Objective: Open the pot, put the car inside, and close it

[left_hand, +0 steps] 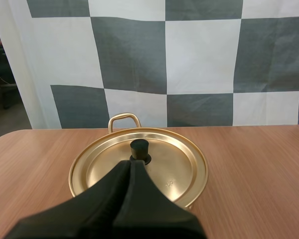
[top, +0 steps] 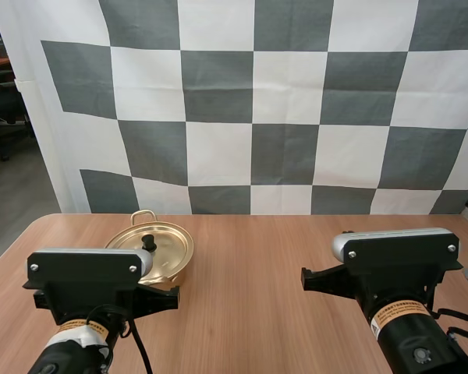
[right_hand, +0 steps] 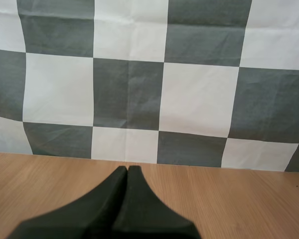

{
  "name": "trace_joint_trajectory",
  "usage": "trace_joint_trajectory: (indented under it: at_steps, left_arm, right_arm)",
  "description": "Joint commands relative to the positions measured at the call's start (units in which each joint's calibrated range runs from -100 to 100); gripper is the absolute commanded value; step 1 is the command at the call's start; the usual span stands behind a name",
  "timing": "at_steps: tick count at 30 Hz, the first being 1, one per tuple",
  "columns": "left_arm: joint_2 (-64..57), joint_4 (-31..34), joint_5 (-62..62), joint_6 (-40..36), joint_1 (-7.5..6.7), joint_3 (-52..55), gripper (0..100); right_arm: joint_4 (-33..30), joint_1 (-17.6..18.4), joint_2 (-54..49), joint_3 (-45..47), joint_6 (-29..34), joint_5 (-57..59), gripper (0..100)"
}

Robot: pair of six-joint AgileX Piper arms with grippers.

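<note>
One gold pot sits toward the table's left side, nearer its far edge, with its one lid on and one black knob upright at the centre. I see no car on the table. A shut pot fits either a pot awaiting opening or one closed again with the car hidden inside. The left gripper, fingers pressed together, points at the knob from just short of it. The right gripper, also pressed together, hangs over bare wood.

Near side of the pot hidden behind the left arm in the high view
</note>
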Motion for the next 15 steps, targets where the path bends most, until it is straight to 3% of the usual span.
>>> trace_joint_trajectory:
  at_steps: [1, 8, 15]
  left_arm:
    - [0.0, 0.0, 0.1, 0.0, -0.01, 0.0, 0]
    - [0.0, 0.0, 0.1, 0.0, -0.01, 0.0, 0]
    - [0.0, 0.0, 0.1, 0.0, -0.01, 0.0, 0]
  right_arm:
    - [0.1, 0.0, -1.9, 0.0, 0.0, -0.1, 0]
    - [3.9, 0.0, -4.7, 0.0, 0.0, 6.4, 0]
    - [8.1, 0.0, -8.4, 0.0, 0.0, 24.6, 0]
